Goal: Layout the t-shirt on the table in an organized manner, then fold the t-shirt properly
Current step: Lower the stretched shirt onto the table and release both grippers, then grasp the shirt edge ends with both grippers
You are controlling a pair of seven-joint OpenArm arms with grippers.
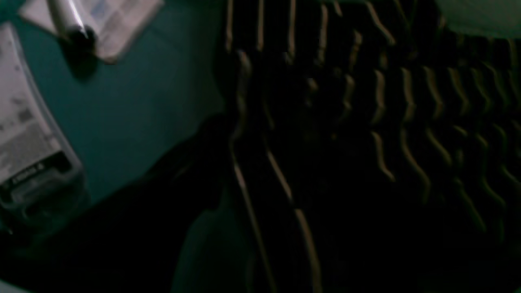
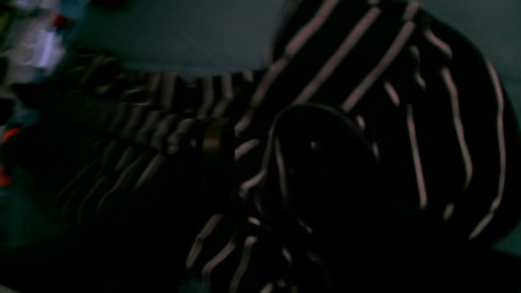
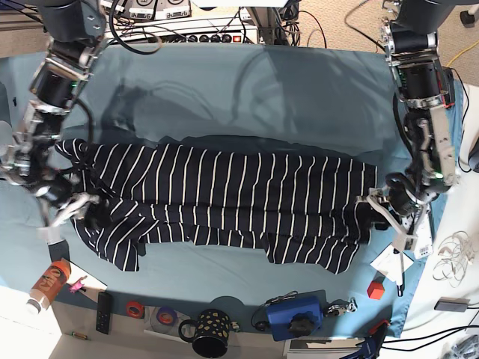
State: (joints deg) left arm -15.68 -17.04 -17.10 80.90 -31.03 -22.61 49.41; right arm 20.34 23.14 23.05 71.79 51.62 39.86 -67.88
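The t-shirt (image 3: 224, 194) lies spread lengthwise across the middle of the table (image 3: 247, 90), dark navy with thin white stripes, its lower edge uneven. My left gripper (image 3: 382, 215) stands at the shirt's right end, its white fingers spread apart and open, with nothing seen between them. At the shirt's left end my right gripper (image 3: 69, 212) is open too, just over the bunched fabric. Dark rumpled stripes of the t-shirt (image 1: 366, 122) fill the left wrist view beside teal table (image 1: 134, 106). The right wrist view shows the t-shirt (image 2: 386, 101) with a dark looped neckline (image 2: 317, 162).
Along the front edge stand a spotted mug (image 3: 211, 329), a blue device (image 3: 296, 314), tape rolls (image 3: 135, 308), a remote (image 3: 105, 312) and an orange bottle (image 3: 49, 280). A red cube (image 3: 376, 289) and papers (image 3: 404, 258) lie by the left gripper. Cables and power strips (image 3: 187, 26) line the back.
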